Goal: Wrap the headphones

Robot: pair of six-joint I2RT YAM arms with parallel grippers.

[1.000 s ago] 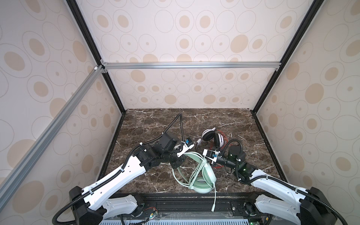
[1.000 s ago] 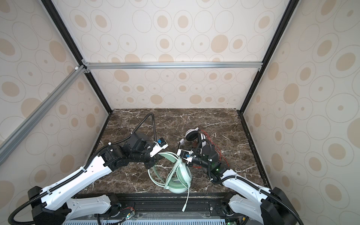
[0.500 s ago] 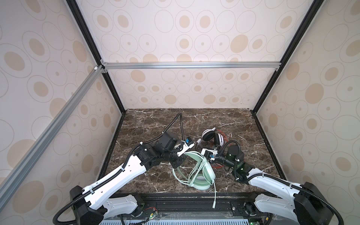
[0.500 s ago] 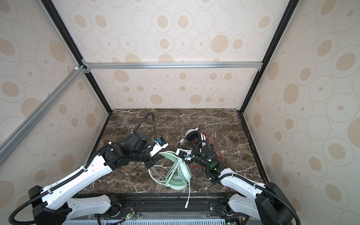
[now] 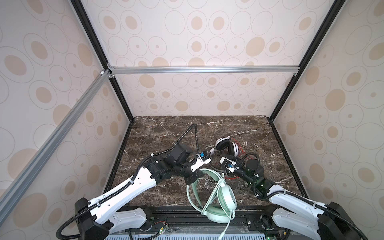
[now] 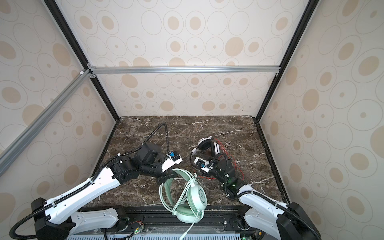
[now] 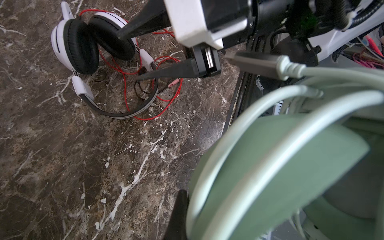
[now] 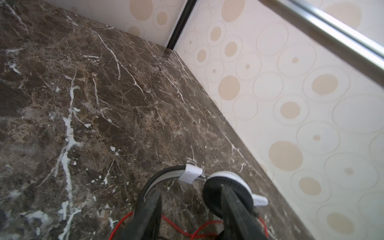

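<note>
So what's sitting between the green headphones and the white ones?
Between the green headphones and white headphones: the right gripper, jaws open, over loose red cable. Both top views show it.

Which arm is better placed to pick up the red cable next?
Right, probably. The right gripper has its jaws open and empty just above the red cable, facing the white headset. The left gripper is shut on the headband of the green headset.
</note>
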